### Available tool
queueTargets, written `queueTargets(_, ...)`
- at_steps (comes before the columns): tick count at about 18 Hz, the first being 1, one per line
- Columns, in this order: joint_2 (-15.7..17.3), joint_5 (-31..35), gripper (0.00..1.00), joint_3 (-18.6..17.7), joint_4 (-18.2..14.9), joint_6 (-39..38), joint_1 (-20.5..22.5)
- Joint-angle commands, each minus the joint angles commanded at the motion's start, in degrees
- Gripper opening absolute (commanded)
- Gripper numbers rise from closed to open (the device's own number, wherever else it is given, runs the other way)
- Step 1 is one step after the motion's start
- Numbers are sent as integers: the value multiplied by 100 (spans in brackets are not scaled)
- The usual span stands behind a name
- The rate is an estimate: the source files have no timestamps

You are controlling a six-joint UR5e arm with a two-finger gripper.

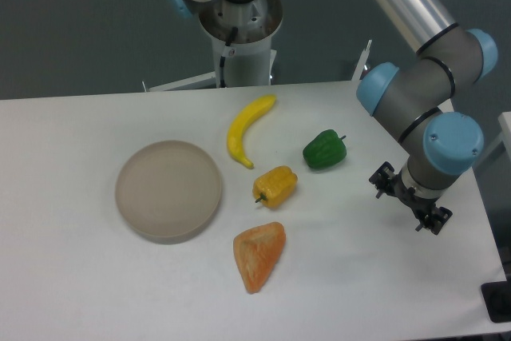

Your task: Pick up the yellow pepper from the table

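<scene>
One yellow pepper (276, 184) lies on its side, stem pointing lower-left; the pincer (409, 199) is open and empty.

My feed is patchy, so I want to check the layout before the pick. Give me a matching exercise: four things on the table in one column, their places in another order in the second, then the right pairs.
Things:
1. yellow pepper
2. banana
3. green pepper
4. plate

Places:
A. far left of the group, alone on the table
B. middle of the group, just above the orange wedge
C. nearest the tool, right of the others
D. towards the back, lying slanted

Pairs: 1-B, 2-D, 3-C, 4-A
</scene>
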Motion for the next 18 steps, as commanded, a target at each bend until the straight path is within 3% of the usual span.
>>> queueTargets(8,122,-220,100,-88,-9,-88,-18)
queueTargets(14,658,-396,100,-834,0,-97,-44)
queueTargets(18,905,-501,100,-1256,17,-728,-464)
